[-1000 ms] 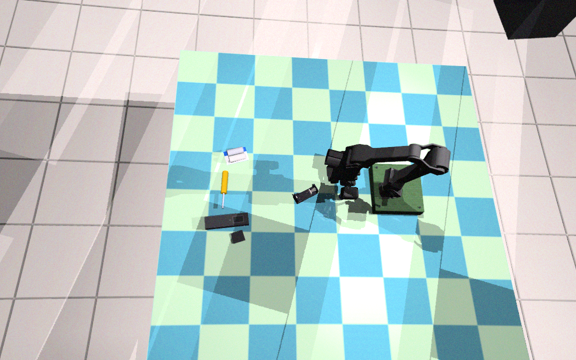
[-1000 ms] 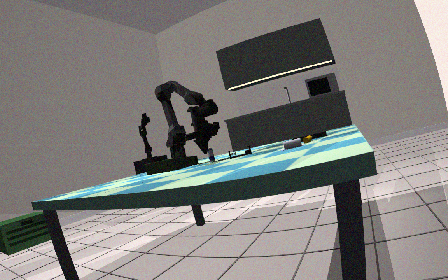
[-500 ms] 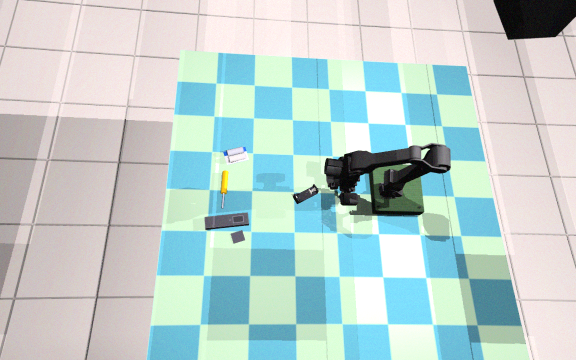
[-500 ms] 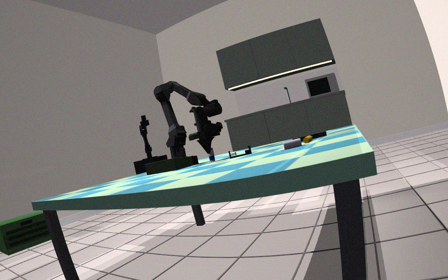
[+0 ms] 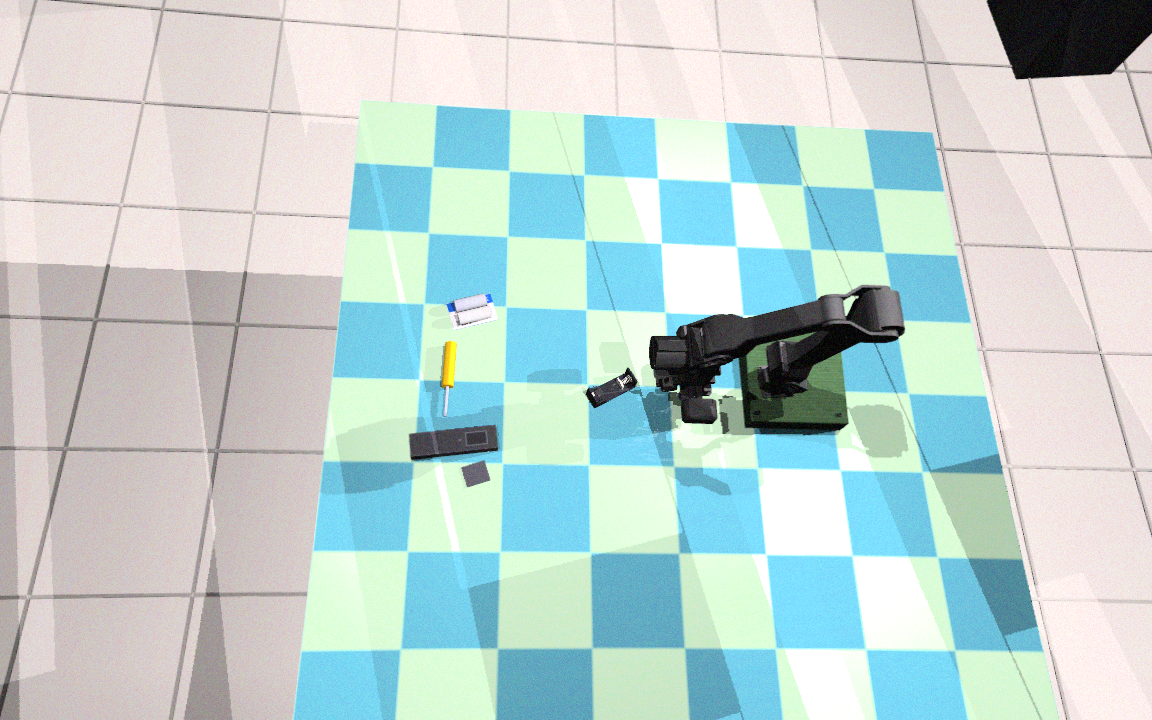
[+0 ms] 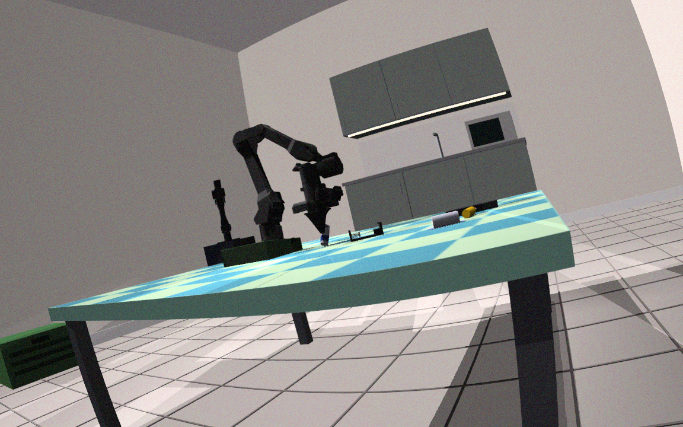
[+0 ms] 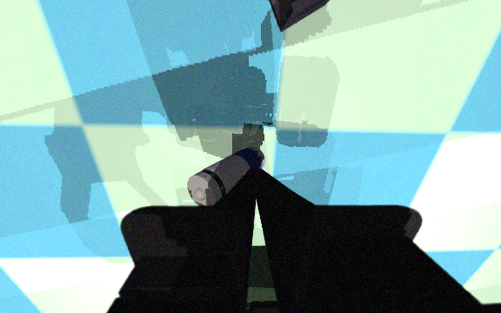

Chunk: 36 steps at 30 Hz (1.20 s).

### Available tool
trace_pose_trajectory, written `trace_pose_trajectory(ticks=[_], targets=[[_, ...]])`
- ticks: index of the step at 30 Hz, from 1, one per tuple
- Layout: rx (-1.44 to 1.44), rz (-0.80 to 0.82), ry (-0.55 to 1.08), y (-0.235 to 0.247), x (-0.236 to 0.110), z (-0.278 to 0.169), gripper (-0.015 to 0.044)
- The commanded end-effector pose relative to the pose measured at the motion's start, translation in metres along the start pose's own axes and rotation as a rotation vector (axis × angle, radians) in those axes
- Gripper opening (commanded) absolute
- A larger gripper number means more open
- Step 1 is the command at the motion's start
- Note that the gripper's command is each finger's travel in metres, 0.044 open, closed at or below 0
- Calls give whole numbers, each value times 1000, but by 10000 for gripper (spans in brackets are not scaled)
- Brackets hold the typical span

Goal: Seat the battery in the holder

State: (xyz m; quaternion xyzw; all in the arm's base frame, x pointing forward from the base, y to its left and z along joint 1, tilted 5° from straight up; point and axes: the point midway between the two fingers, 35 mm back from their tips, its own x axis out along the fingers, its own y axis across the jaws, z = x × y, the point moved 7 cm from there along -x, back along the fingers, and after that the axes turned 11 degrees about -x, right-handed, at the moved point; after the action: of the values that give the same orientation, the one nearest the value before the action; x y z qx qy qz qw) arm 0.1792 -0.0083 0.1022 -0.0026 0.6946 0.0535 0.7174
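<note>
The battery (image 7: 221, 179) (image 6: 324, 238), a grey cylinder with a dark blue end, is tipped over at a slant on the table. It lies against the outer left side of my fingertips, not between them. My gripper (image 7: 255, 174) (image 6: 319, 227) points straight down just above the table and is shut with only a thin slit between the fingers. The black battery holder (image 5: 613, 387) (image 6: 366, 236) lies empty on the table a short way beyond the gripper. Only its corner shows at the top of the wrist view (image 7: 296, 10). The arm hides the battery in the overhead view.
A yellow screwdriver (image 5: 448, 362), a white-and-blue battery pack (image 5: 471, 310), a dark remote (image 5: 453, 441) and a small dark square (image 5: 474, 473) lie at the table's left side. The arm's green base plate (image 5: 817, 407) sits to the right.
</note>
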Motion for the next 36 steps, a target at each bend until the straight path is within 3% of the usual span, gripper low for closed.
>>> trace_pose_trajectory(ticks=[1,9,20,32,36], targets=[[4,4,-1,7,0,1,0],[0,2,-1,12,-5,2,0],[4,5,-2,20,-79,1,0],[-1,4,5,19,-77,1,0],[-259,5,3,23,-67,3,105]])
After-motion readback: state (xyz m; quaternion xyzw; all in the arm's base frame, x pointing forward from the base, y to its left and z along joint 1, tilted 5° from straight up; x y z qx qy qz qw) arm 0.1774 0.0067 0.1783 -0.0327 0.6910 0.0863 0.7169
